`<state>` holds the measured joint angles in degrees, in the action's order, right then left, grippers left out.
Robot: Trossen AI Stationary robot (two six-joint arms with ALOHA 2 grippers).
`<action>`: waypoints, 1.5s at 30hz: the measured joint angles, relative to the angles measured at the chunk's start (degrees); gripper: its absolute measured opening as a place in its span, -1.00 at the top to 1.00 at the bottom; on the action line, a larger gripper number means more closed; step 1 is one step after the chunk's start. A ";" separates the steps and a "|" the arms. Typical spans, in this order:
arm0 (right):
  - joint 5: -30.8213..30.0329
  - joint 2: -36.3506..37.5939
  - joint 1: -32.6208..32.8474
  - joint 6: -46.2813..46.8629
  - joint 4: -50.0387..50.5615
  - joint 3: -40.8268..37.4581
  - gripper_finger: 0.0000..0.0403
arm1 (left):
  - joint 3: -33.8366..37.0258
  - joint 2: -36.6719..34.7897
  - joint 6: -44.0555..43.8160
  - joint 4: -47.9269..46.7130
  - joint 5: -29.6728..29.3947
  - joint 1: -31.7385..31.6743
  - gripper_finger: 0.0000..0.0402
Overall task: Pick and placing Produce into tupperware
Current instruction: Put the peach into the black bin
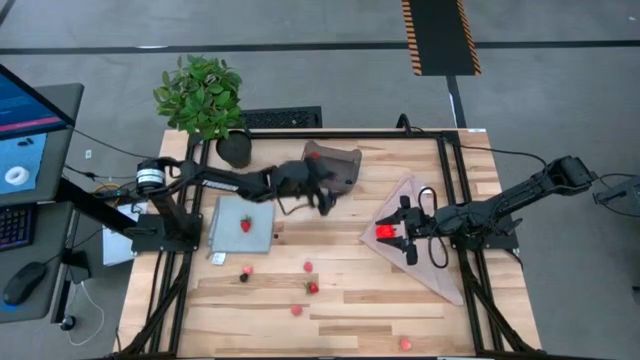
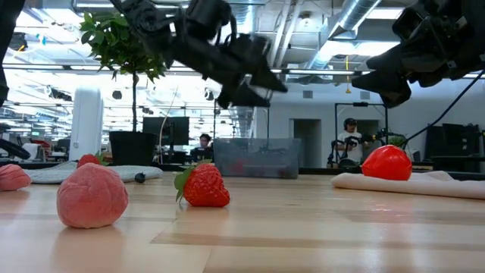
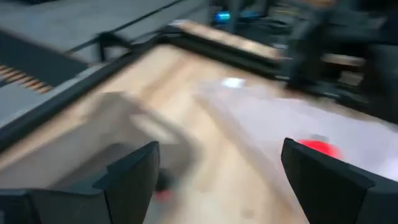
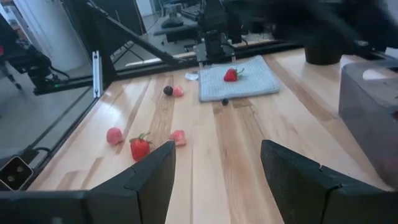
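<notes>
The tupperware point(image 1: 337, 165) stands at the table's far middle; it shows as a grey tub in the low view point(image 2: 256, 157). My left gripper point(image 1: 325, 200) hovers open just near of it, with nothing between its fingers point(image 3: 134, 177). Produce lies scattered on the wood: a strawberry point(image 2: 203, 186), a pink piece point(image 2: 92, 197) and several small pieces point(image 1: 308, 267). One strawberry point(image 1: 246, 224) rests on the blue-grey mat point(image 1: 230, 235). A larger bright red round one point(image 1: 385, 231) sits on a pale cloth point(image 1: 430, 265). My right gripper point(image 1: 402, 233) stands open above it, without touching it.
A potted plant point(image 1: 205, 95) in a black pot point(image 1: 235, 150) stands at the far left corner. Black frame rails point(image 1: 445, 180) run along the table's sides. Bare wood lies between the mat and the cloth. People point(image 2: 350, 140) are in the room behind.
</notes>
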<state>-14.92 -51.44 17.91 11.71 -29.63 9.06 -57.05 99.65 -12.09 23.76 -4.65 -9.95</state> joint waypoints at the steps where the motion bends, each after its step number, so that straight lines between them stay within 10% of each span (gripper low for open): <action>1: 0.00 0.02 0.00 0.40 0.21 0.00 -0.29 | 0.40 -0.69 0.65 0.02 0.14 1.26 -0.61; 18: 0.01 0.07 -1.31 0.34 -6.98 0.05 -0.29 | 30.21 -30.15 0.24 22.48 3.92 14.88 -0.61; 30: 0.85 -3.72 -1.40 4.06 -9.94 1.15 -0.29 | 36.59 -31.45 8.56 32.10 2.66 24.41 -0.61; 45: 6.93 -32.43 0.37 3.57 -4.06 22.18 -0.29 | 44.23 -31.42 8.06 40.89 -8.08 26.63 -0.61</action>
<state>-7.98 -83.87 18.28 15.28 -33.69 31.24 -12.82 68.23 -4.03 64.65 -12.72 16.68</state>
